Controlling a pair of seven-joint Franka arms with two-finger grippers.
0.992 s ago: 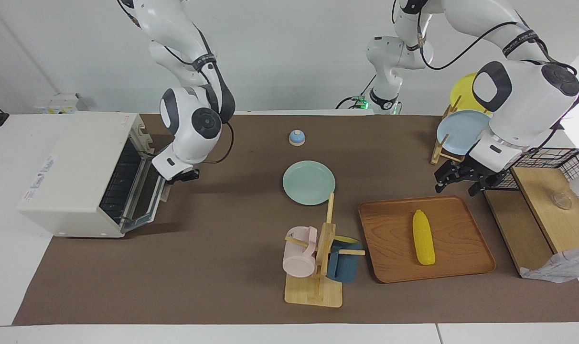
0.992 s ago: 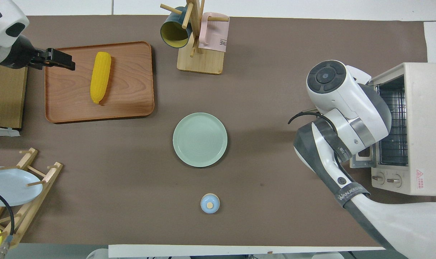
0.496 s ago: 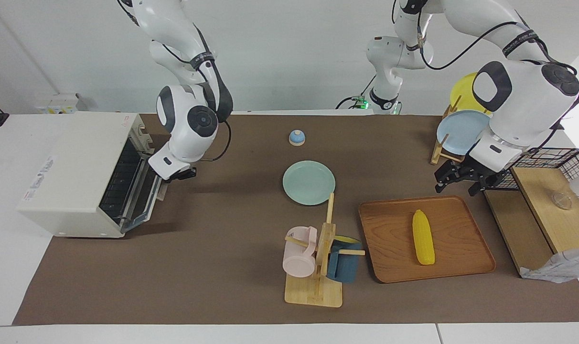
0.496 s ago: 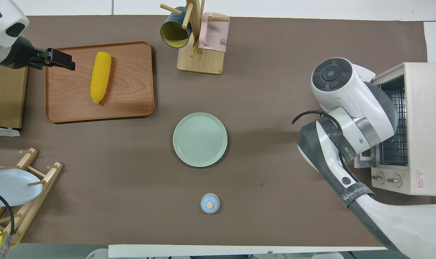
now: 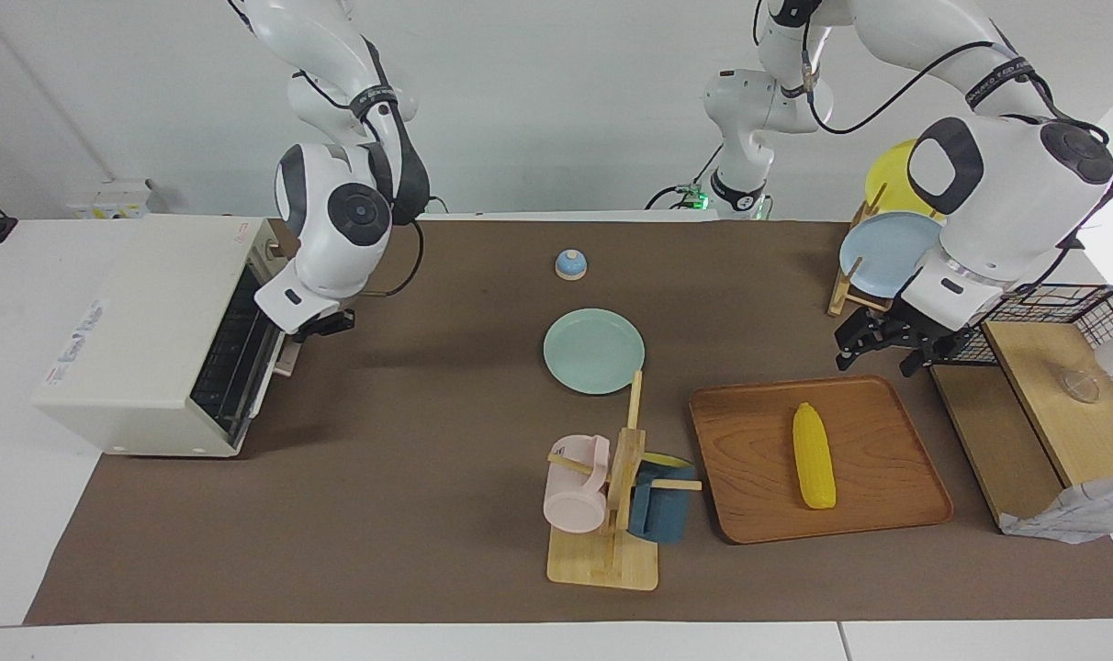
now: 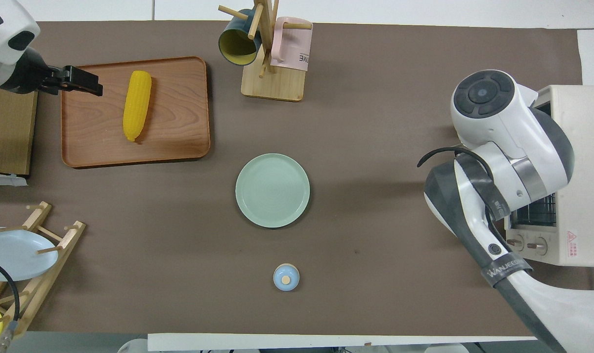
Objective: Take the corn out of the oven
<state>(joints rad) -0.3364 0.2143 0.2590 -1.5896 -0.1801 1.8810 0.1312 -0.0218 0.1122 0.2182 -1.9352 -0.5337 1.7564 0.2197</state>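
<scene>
The right pincer (image 5: 322, 323) sits just in front of the oven (image 5: 152, 330), at the top edge of its door, which stands nearly closed. Its fingers are dark and bunched under the white wrist in the facing view, and from overhead the arm's bulky joint covers them entirely, so though they are shut, whether they are clenched on the door's edge cannot be told. That same joint also hides most of the oven's front from above; only a sliver of wire rack and two knobs show below it. The door handle cannot be made out in either view.

The left pincer (image 5: 882, 344) hovers over the edge of the wooden tray (image 5: 758, 431), toward the left arm's end of the bench. Its two dark fingers (image 6: 84, 81) are spread apart and grasp nothing.

The corn (image 5: 814, 456) lies flat on the tray, well apart from the oven, fully in sight in both views, touching neither pincer.

A green plate (image 5: 593, 351) rests at mid-bench, with a small blue knobbed lid (image 5: 570, 264) nearer the robots. A mug rack (image 5: 612, 514) beside the tray carries a pink mug (image 5: 575, 487) and a dark blue mug (image 5: 662, 509). A dish rack (image 6: 37, 255) with a pale blue plate (image 5: 887, 252) is partly blocked by the left arm, and a black wire basket (image 5: 1071, 312) is cut off at the frame's edge.
</scene>
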